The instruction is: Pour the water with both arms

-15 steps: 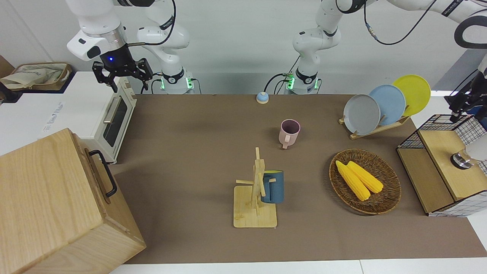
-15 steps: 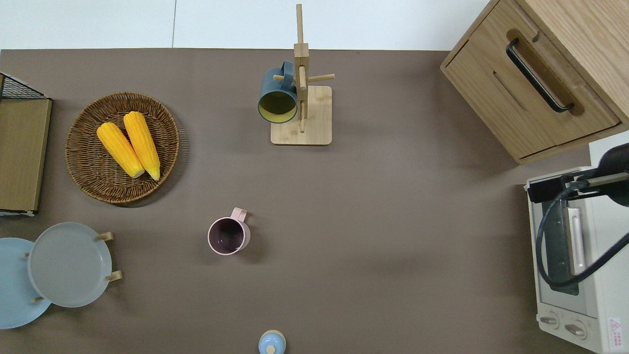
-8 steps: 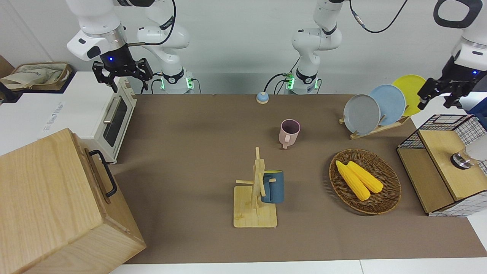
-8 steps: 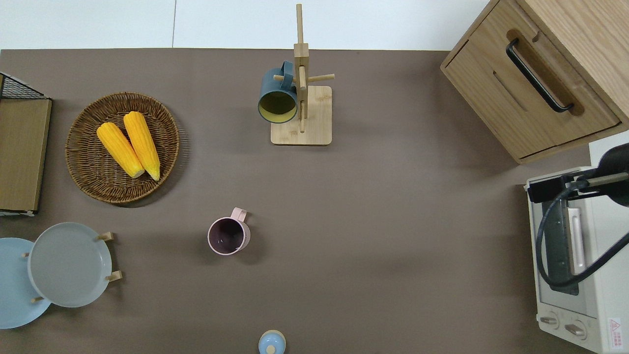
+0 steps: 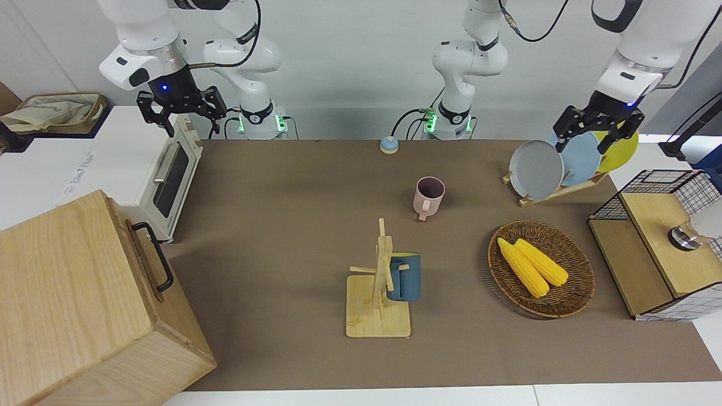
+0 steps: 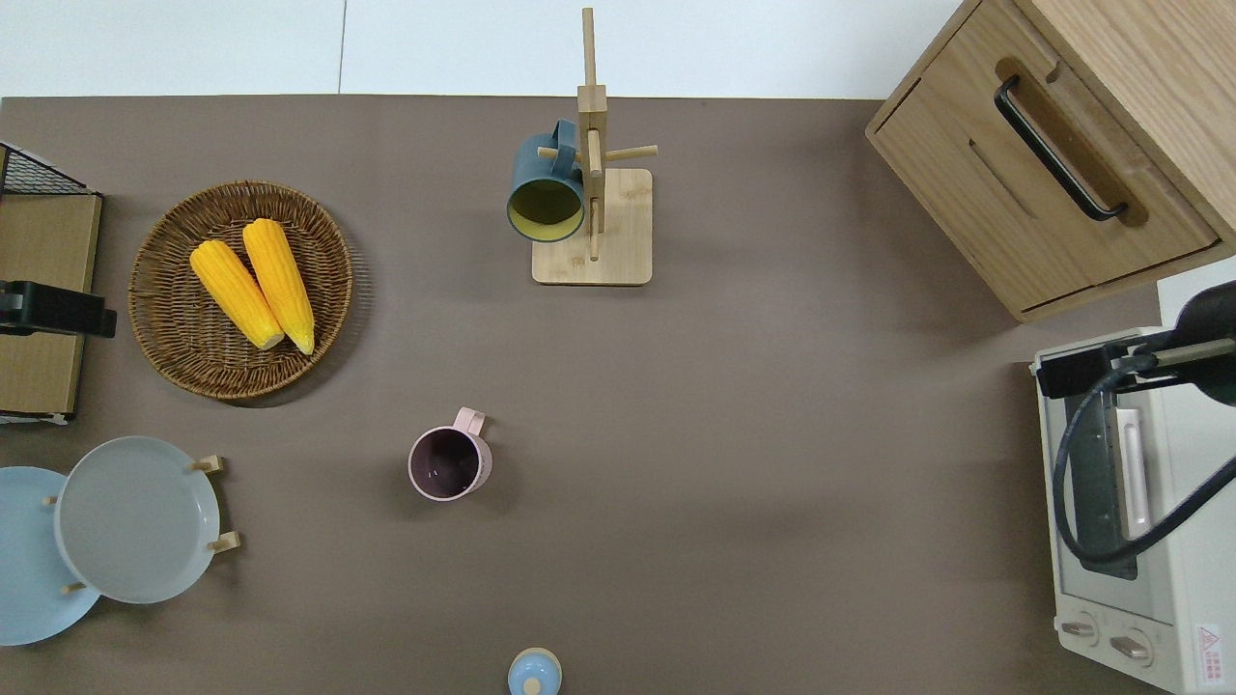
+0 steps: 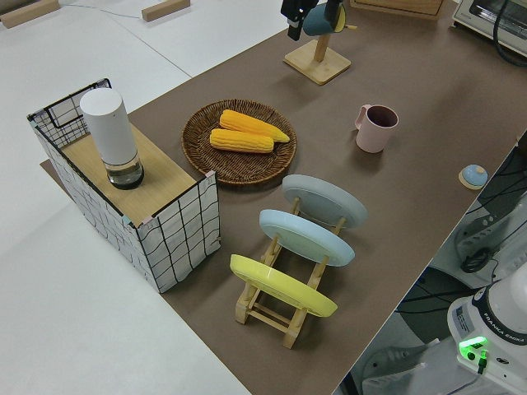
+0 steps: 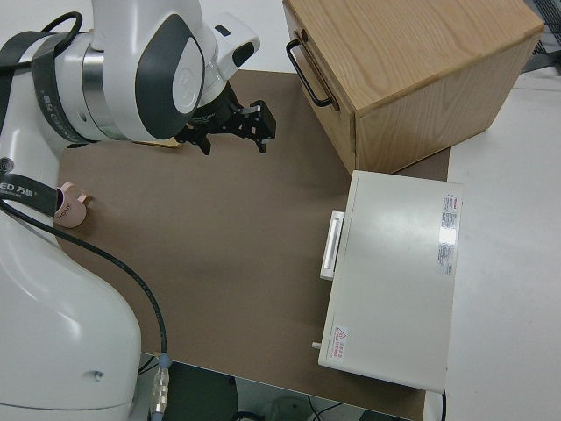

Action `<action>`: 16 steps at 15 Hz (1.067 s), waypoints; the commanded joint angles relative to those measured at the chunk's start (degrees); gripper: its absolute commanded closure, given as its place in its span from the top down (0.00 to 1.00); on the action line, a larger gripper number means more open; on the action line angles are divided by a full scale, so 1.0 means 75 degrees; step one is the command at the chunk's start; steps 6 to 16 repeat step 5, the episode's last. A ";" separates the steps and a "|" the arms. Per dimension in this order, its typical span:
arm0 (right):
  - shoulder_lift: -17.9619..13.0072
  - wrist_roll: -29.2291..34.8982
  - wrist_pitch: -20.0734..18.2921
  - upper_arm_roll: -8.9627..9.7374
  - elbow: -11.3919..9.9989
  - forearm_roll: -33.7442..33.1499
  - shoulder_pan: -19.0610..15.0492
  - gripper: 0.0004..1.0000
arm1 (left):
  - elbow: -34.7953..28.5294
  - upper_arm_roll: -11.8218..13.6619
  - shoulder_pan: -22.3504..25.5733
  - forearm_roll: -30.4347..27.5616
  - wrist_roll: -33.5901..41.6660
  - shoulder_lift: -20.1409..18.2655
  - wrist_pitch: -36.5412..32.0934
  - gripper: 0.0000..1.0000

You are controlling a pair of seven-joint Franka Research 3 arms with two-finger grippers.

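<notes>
Both glossy white robot arms are up in the air with their jaws spread and empty. Left black two-finger gripper [image 5: 598, 129] is over the round wicker basket [image 6: 164, 319] with two yellow corn cobs [image 6: 253, 282]. Right black two-finger gripper [image 5: 180, 110] is parked.

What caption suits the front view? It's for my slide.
Left pincer open above the corn basket; pink mug waits mid-table, right arm parked.
</notes>
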 commanded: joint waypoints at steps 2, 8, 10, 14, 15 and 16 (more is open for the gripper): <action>-0.0126 -0.0154 0.0018 0.0007 -0.0155 0.0037 -0.0038 0.99 | -0.0113 0.0005 -0.0164 0.0221 -0.0095 -0.0140 -0.0314 1.00; -0.0126 -0.0154 0.0018 -0.0005 -0.0155 0.0037 -0.0038 0.99 | -0.0090 0.0006 -0.0141 0.0174 -0.0060 -0.0128 -0.0560 1.00; -0.0126 -0.0154 0.0018 -0.0005 -0.0155 0.0037 -0.0038 0.99 | -0.0090 0.0006 -0.0141 0.0174 -0.0060 -0.0128 -0.0560 1.00; -0.0126 -0.0154 0.0018 -0.0005 -0.0155 0.0037 -0.0038 0.99 | -0.0090 0.0006 -0.0141 0.0174 -0.0060 -0.0128 -0.0560 1.00; -0.0126 -0.0154 0.0018 -0.0005 -0.0155 0.0037 -0.0038 0.99 | -0.0090 0.0006 -0.0141 0.0174 -0.0060 -0.0128 -0.0560 1.00; -0.0126 -0.0154 0.0018 -0.0005 -0.0155 0.0037 -0.0038 0.99 | -0.0090 0.0006 -0.0141 0.0174 -0.0060 -0.0128 -0.0560 1.00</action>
